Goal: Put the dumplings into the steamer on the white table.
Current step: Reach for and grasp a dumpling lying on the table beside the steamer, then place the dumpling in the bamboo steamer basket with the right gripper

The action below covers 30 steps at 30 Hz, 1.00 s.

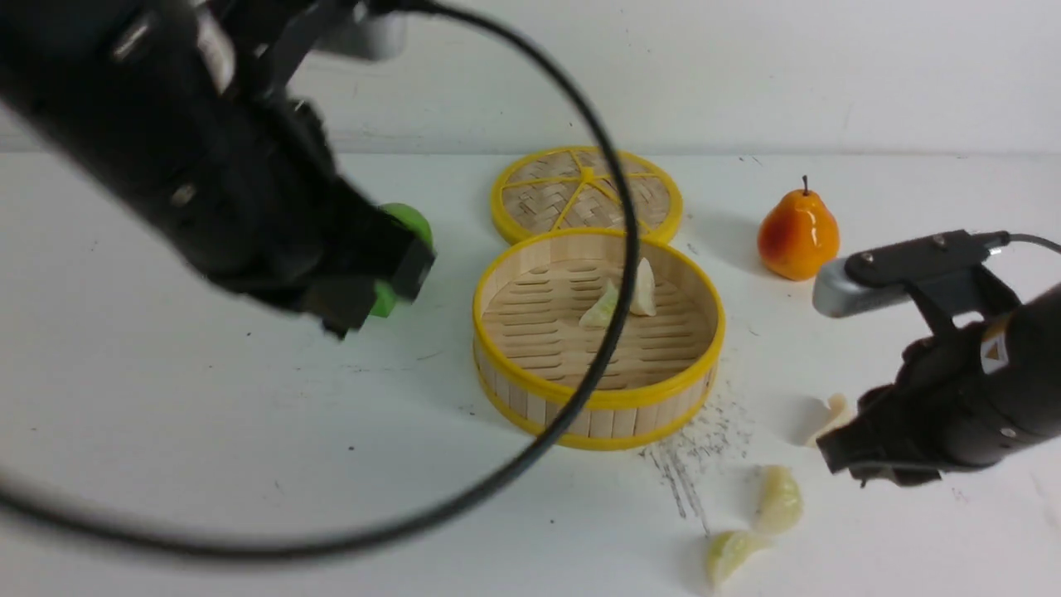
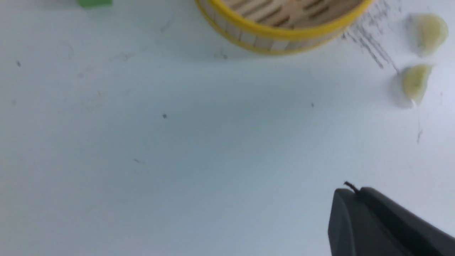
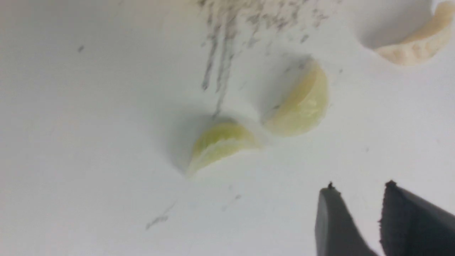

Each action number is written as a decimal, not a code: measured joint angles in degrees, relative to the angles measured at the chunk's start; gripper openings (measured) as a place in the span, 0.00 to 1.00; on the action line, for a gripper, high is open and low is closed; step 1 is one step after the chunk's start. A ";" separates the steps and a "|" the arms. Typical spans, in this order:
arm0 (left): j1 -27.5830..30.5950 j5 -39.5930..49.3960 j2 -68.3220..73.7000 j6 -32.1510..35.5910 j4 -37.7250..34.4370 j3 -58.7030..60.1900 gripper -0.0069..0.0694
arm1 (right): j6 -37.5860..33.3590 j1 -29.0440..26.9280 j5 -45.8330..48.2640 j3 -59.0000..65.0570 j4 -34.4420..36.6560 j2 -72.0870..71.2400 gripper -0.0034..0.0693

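The steamer stands mid-table on the white table, and two dumplings lean together inside it. Three more dumplings lie on the table to its right: a cream one and two greenish ones. My right gripper hangs low just right of them, open and empty; its wrist view shows the greenish pair and the cream one. My left gripper is raised left of the steamer, shut on nothing.
The flat woven lid lies just behind the steamer. An orange pear stands at the back right. A green object is partly hidden behind the left arm. A black cable loops across the front of the steamer.
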 joint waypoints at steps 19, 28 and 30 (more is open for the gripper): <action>0.00 -11.43 -28.58 -0.05 -2.31 28.46 0.07 | 7.97 -9.96 -8.22 -17.17 0.26 32.78 0.64; 0.00 -10.36 -28.58 -0.05 -1.33 28.46 0.07 | 2.26 -9.65 0.44 -24.75 2.60 32.99 0.31; 0.00 -10.31 -28.58 -0.05 -0.72 28.46 0.07 | 0.06 -9.06 1.59 -27.65 3.80 32.15 0.31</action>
